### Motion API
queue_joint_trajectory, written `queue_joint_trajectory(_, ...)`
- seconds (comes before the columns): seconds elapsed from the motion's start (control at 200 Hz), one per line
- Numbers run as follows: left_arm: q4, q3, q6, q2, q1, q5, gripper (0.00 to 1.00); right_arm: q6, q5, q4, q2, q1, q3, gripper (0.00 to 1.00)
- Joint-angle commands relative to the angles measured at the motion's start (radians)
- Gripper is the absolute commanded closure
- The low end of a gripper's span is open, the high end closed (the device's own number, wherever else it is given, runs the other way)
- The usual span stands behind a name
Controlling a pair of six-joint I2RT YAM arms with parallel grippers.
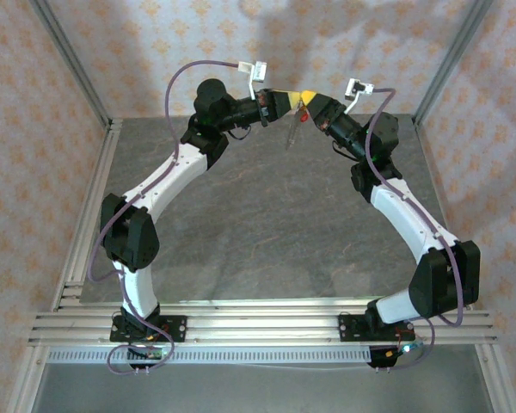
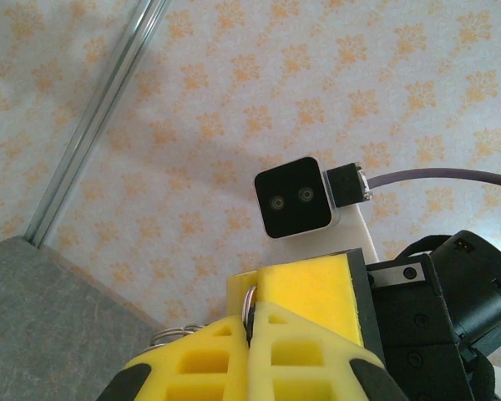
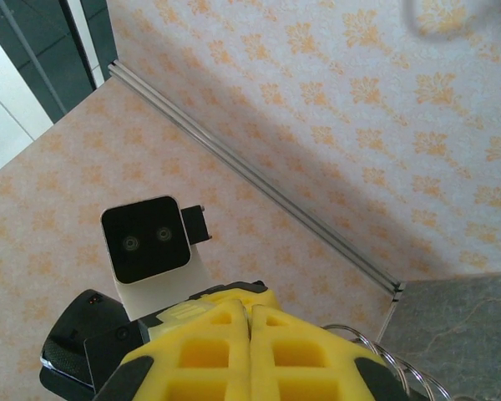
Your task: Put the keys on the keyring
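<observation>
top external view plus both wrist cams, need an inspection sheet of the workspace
surface: grey marbled tabletop, flat and matte
job's things: red key dangles under the meeting fingertips; keyring loop sits in the seam of the left fingers; a thin strand, likely its chain, hangs below
clutter: nothing seen
grippers: left gripper shut on the keyring; right gripper shut, tip to tip with the left, both raised over the table's far side
cables: purple cable loops from each wrist camera down its arm
surroundings: floral papered walls; aluminium rails at the near edge
</observation>
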Motion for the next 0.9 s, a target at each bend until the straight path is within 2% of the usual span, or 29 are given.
queue_joint_trajectory(0.0, 0.009, 0.052, 0.049, -0.033, -0.018, -0.018, 1.00, -0.067, -0.045, -0.046, -0.021, 0.024, -0.019, 1.00)
queue_joint_trajectory(0.16, -0.029, 0.057, 0.074, -0.048, -0.003, -0.027, 0.74, -0.100, -0.086, -0.065, -0.024, -0.011, -0.012, 1.00)
queue_joint_trajectory(0.265, -0.042, 0.057, 0.081, -0.052, 0.009, -0.024, 0.66, -0.091, -0.133, -0.056, -0.010, -0.039, 0.000, 1.00)
queue_joint_trajectory(0.445, -0.078, 0.077, 0.097, -0.047, 0.036, -0.002, 0.60, -0.093, -0.219, -0.066, 0.014, -0.083, 0.027, 1.00)
queue_joint_trajectory(0.596, -0.178, 0.147, 0.133, -0.020, 0.064, 0.068, 0.56, -0.122, -0.297, -0.104, 0.026, -0.125, 0.050, 1.00)
queue_joint_trajectory(0.776, -0.383, 0.295, 0.252, 0.063, 0.081, 0.202, 0.55, -0.135, -0.401, -0.133, 0.059, -0.155, 0.101, 1.00)
queue_joint_trajectory(0.896, -0.637, 0.447, 0.396, 0.129, 0.082, 0.291, 0.57, -0.175, -0.458, -0.200, 0.082, -0.157, 0.148, 1.00)
